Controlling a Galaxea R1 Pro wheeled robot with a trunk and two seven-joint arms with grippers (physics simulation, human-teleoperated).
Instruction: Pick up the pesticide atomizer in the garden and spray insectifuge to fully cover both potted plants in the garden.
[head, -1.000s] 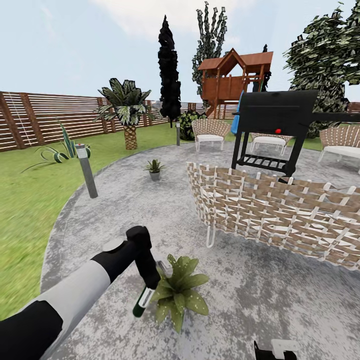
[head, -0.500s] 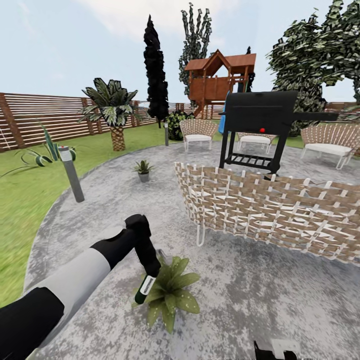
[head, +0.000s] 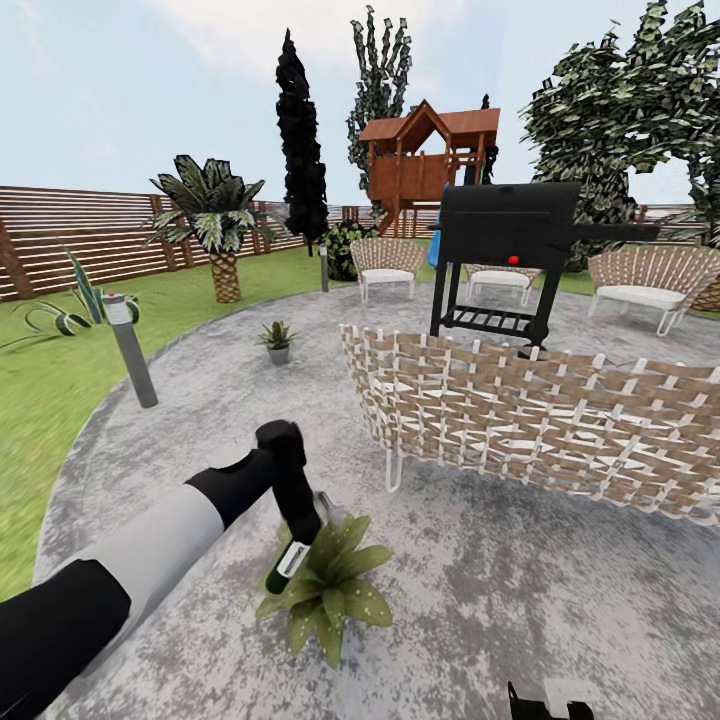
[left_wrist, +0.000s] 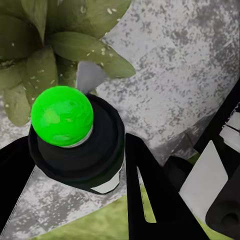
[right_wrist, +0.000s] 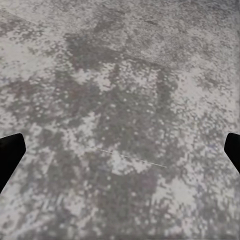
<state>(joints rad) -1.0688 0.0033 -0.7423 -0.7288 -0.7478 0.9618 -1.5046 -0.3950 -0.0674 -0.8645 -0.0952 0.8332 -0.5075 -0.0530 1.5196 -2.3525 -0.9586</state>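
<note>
View has swung over the last second; arm pose much the same. Left end effector (head: 297, 545) stays clamped on the pesticide atomizer (head: 287, 562) against the near potted plant (head: 330, 590) — spraying underway, I judge. Far potted plant (head: 278, 340) pending. Right end effector (right_wrist: 120, 150) spread wide.

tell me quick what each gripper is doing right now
Left gripper: shut on the dark green spray bottle above the near potted plant.
Right gripper: open, holding nothing.
</note>
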